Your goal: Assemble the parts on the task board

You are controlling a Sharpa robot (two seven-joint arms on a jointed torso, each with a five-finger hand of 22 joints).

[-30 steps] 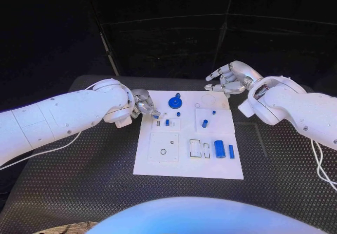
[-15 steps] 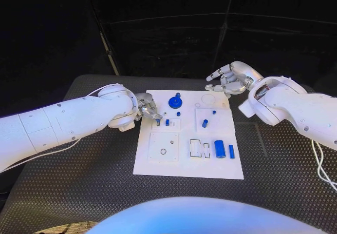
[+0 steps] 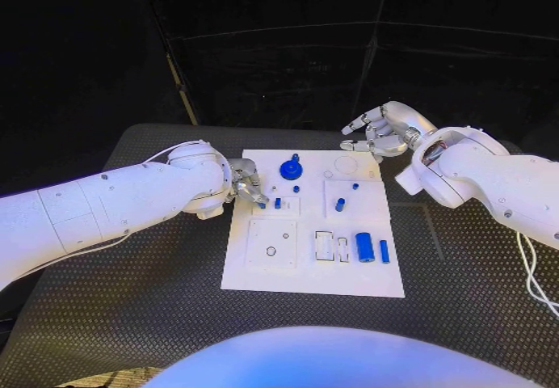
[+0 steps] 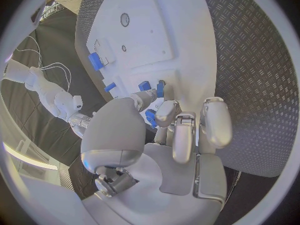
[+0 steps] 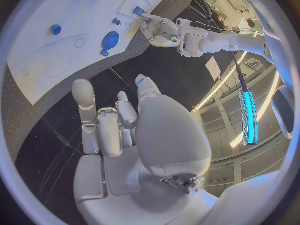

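The white task board lies mid-table. On it are a blue gear, two upright pegs, a fat cylinder and a thin rod. My left hand is at the board's left edge and pinches a small blue part at its fingertips, just beside the left peg. In the left wrist view that part sits at a fingertip, low over the board. My right hand hovers past the board's far right corner, fingers apart and holding nothing.
Two small blue studs stand in the board's far half. Empty cut-outs lie left of the cylinder, and a round hole marks the near left plate. Black ribbed table surrounds the board.
My left hand has moved the small blue part a little nearer and lower, to the spot beside the left peg. The right hand has stayed in place.
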